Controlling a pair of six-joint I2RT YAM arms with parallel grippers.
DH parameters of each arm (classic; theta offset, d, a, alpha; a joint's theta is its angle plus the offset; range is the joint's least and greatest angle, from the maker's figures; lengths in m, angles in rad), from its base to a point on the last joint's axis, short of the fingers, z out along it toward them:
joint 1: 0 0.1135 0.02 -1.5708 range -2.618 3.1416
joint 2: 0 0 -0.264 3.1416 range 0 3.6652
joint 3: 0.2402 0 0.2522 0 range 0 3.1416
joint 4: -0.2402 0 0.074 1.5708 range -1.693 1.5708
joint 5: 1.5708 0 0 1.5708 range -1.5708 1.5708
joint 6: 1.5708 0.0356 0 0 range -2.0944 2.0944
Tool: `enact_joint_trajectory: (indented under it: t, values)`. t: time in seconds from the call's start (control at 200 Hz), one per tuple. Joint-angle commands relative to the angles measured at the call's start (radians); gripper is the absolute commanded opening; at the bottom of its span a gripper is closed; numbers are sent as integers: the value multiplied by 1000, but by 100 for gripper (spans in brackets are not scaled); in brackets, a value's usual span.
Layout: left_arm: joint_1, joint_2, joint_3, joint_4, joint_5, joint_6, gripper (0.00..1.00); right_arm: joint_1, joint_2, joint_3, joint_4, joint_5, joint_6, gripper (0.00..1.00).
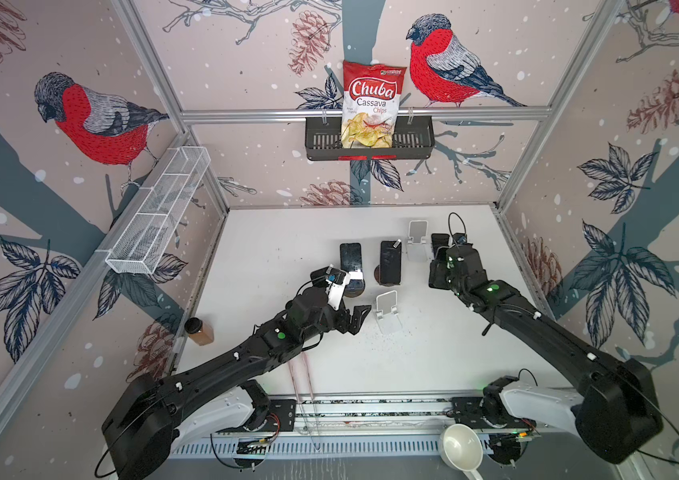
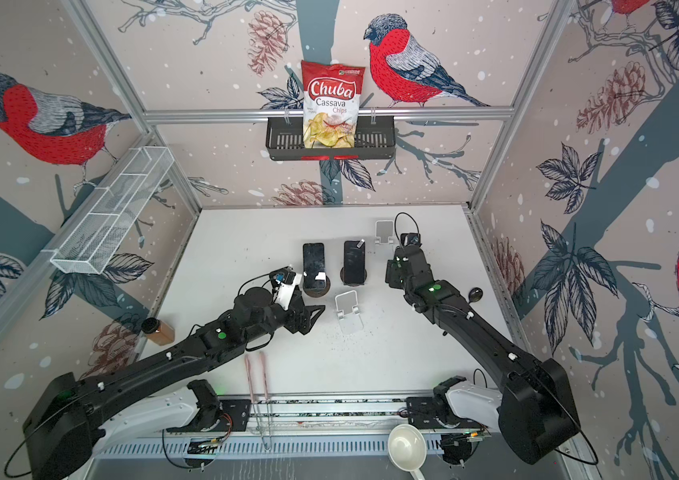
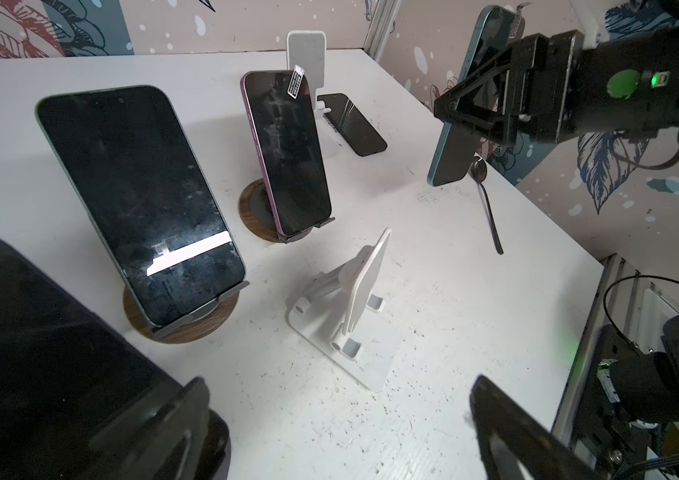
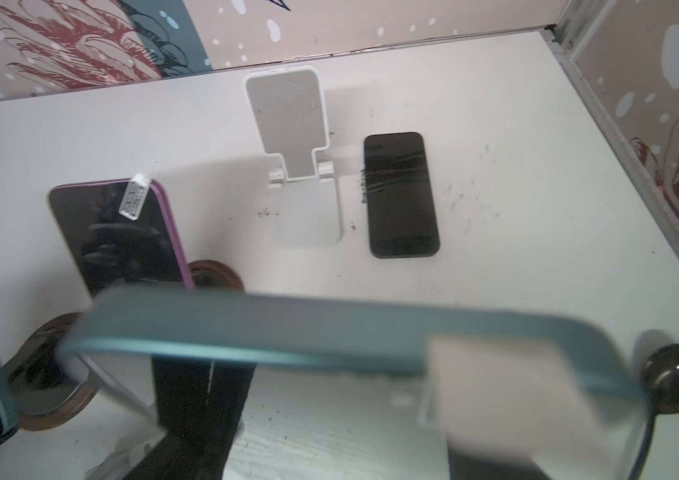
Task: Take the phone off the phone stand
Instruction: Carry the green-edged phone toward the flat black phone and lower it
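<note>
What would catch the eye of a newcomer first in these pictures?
The right hand holds a teal phone in the air over the right side of the table. A dark phone and a purple-edged phone lean on round wooden stands in the middle. A red and white chips bag stands in a black basket on the back wall.

Bright, even light washed the white table [image 1: 271, 249] in both top views, and I got only soft, pale shadows beneath the arms [image 1: 225, 361]. The walls [image 1: 59, 208] bowed outward toward the frame corners, a wide-lens stretch. On the left wrist view the nearest standing phone [image 3: 138, 199] showed a bright white streak of glare on smeared glass. On the right wrist view the teal phone [image 4: 329, 332], close up, was pure blur; the table beyond was sharp.
</note>
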Motion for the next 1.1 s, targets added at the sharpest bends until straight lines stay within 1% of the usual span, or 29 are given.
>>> enact_joint_trajectory:
  t: [0.0, 0.15, 0.36, 0.74, 0.946, 1.096]
  values:
    - [-2, 11, 13, 40, 8, 18, 97, -65, 19, 16, 39, -47, -49, 62]
    - [-2, 23, 19, 47, 9, 31, 97, -160, 54, 39, 42, -74, -57, 62]
    - [-3, 47, 33, 52, 10, 62, 97, -247, 120, 60, 44, -101, -67, 62]
    - [-3, 80, 45, 77, 31, 104, 97, -290, 200, 89, 11, -102, -76, 62]
    - [-3, 92, 42, 94, 43, 110, 97, -284, 220, 67, -6, -187, -51, 63]
    - [-3, 97, 44, 104, 58, 115, 97, -273, 235, 63, -65, -206, -30, 63]
